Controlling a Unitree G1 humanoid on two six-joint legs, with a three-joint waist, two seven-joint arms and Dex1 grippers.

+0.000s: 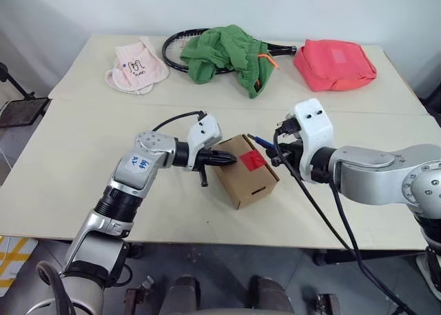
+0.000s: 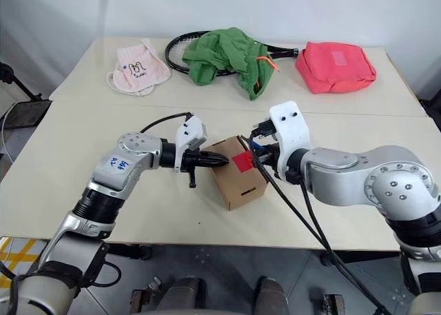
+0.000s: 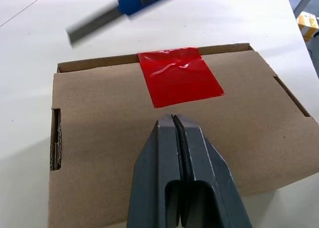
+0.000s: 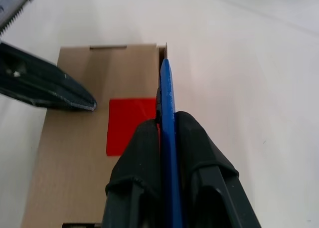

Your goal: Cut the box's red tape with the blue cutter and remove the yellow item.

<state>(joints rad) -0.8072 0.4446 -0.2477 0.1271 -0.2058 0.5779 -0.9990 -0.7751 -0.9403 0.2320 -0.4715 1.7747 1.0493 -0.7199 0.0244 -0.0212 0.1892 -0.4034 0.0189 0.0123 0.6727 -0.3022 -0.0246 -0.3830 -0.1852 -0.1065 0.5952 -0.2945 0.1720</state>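
Observation:
The brown box [image 1: 244,184] sits on the table's near half, with the red tape [image 3: 178,76] stuck across its flap seam. My left gripper [image 3: 173,120] is shut and empty. Its tips lie over the box's top, just short of the tape, and I cannot tell whether they touch. From the right, my right gripper [image 4: 167,120] is shut on the blue cutter [image 4: 166,93]. The cutter's grey blade [image 3: 92,26] is extended. It hovers along the box's edge beside the tape [image 4: 130,125]. The yellow item is in view off the table's near left corner.
At the table's far side lie a pink cloth [image 1: 136,68], a black racket [image 1: 178,49] under a green garment [image 1: 231,53], and a pink-red fabric bag [image 1: 334,65]. Black cables hang from my right wrist [image 1: 310,191] towards the table's front edge.

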